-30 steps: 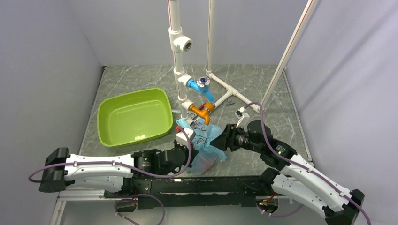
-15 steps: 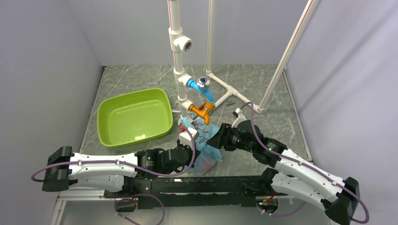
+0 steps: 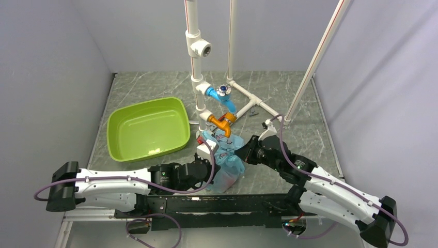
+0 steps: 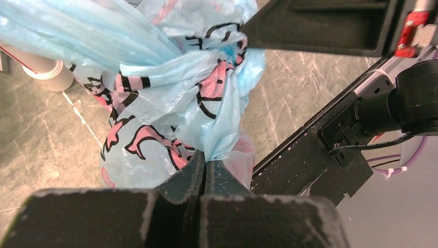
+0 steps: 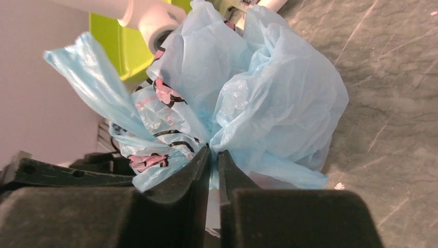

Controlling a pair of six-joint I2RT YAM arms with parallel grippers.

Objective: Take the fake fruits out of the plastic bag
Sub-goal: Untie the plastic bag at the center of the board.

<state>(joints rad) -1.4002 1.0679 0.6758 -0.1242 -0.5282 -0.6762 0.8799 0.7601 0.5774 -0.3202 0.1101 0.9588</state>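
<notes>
Note right gripper (image 5: 213,153) newly pinched onto plastic bag (image 5: 279,93) opposite left gripper (image 4: 205,165), clamped tight on same bag; left lets go next.

Top camera looks down from behind — wrist cameras closely share the plastic bag (image 4: 165,98).
</notes>
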